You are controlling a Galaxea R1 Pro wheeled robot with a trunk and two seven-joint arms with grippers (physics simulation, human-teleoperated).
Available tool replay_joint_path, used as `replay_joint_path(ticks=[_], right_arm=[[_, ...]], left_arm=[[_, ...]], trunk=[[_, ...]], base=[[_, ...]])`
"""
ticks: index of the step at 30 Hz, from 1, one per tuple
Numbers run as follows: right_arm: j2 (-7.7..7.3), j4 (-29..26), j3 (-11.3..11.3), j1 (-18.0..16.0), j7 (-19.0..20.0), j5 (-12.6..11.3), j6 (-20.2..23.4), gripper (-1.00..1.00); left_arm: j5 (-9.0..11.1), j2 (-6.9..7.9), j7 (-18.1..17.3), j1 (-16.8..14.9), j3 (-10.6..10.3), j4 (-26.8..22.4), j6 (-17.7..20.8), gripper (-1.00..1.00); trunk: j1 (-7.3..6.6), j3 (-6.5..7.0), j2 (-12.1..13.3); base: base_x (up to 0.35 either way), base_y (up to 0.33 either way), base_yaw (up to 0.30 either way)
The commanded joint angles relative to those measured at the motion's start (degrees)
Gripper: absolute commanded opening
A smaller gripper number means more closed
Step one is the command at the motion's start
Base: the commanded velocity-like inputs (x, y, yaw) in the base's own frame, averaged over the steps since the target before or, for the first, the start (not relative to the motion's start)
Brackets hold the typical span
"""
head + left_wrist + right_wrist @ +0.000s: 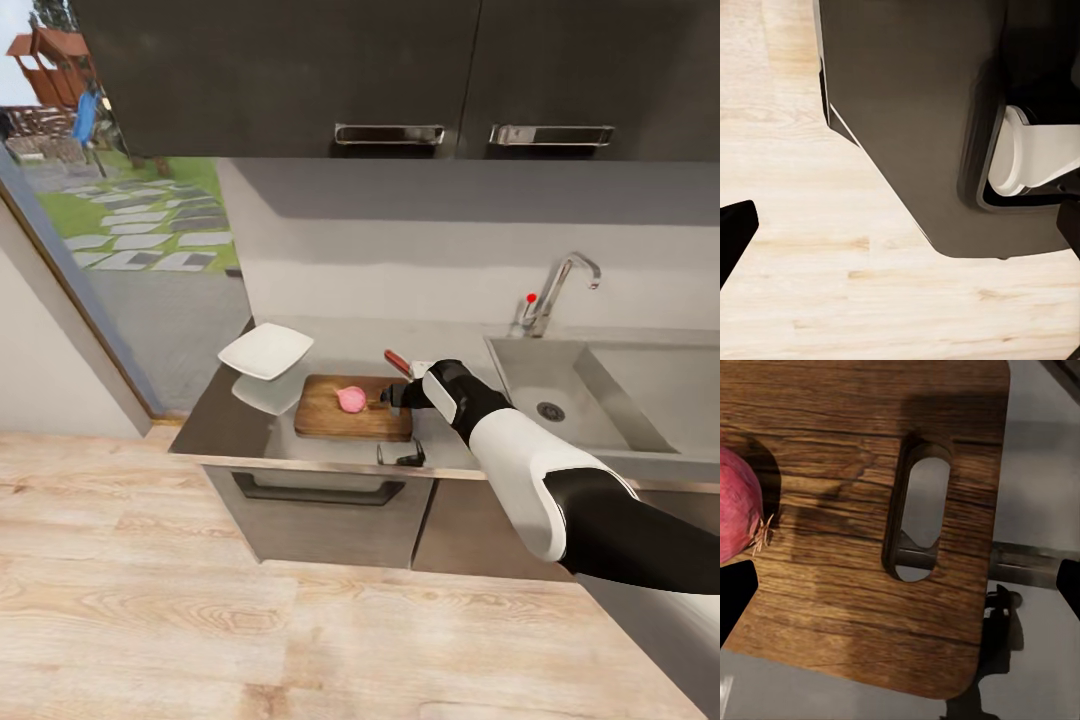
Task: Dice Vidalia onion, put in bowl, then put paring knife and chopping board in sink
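Head view shows your right gripper (392, 396) at the right end of the board (330, 415), knife (398, 361) handle poking out behind it, but you're not set to cut. The onion (352, 399) sits whole and pink mid-board. The fingers don't pinch the knife.
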Motion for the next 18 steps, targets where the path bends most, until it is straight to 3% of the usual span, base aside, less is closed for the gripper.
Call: replay_joint_path(ticks=[1,10,18], right_arm=[[0.00,-0.05,0.17,-0.04,-0.13,-0.38,0.23,1.00],[0.00,-0.05,0.17,-0.04,-0.13,-0.38,0.23,1.00],[0.00,-0.05,0.17,-0.04,-0.13,-0.38,0.23,1.00]], left_arm=[[0.45,0.00,-0.27,-0.10,-0.31,0.26,-0.41,1.00],[0.45,0.00,-0.26,-0.10,-0.35,0.26,-0.43,1.00],[0.45,0.00,-0.27,-0.10,-0.36,0.26,-0.39,1.00]], trunk=[[0.03,-0.10,-0.11],[0.03,-0.10,-0.11],[0.03,-0.10,-0.11]], base=[[0.010,0.000,0.000],[0.003,-0.022,0.000],[0.000,-0.196,0.000]])
